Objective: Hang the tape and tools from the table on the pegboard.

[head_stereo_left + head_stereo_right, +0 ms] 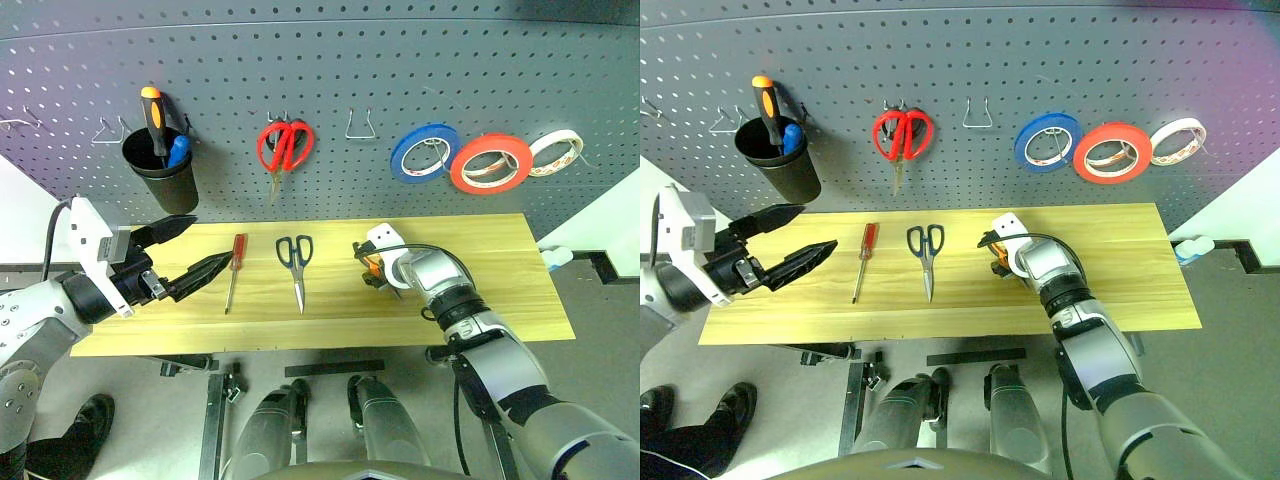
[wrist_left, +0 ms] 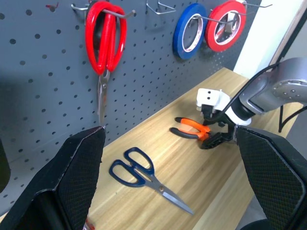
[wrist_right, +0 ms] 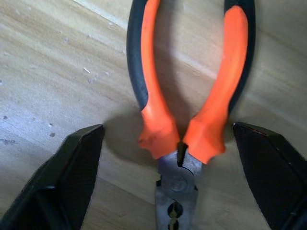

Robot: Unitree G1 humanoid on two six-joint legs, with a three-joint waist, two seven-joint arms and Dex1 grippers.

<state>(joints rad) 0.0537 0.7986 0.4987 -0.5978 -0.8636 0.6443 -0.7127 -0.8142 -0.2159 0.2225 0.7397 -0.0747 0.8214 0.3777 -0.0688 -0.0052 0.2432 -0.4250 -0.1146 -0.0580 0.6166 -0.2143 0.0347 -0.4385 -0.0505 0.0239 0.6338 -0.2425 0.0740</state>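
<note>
Orange-and-black-handled pliers (image 3: 184,124) lie flat on the light wooden tabletop (image 1: 500,260). Right hand (image 3: 172,177) straddles them, fingers apart, not touching. Left hand (image 1: 190,250) hovers open.

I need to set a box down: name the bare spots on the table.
Free: the table from the pliers to its right end. Narrower strips between screwdriver, blue-handled scissors and pliers. Also free: the left end, under the left gripper.
</note>
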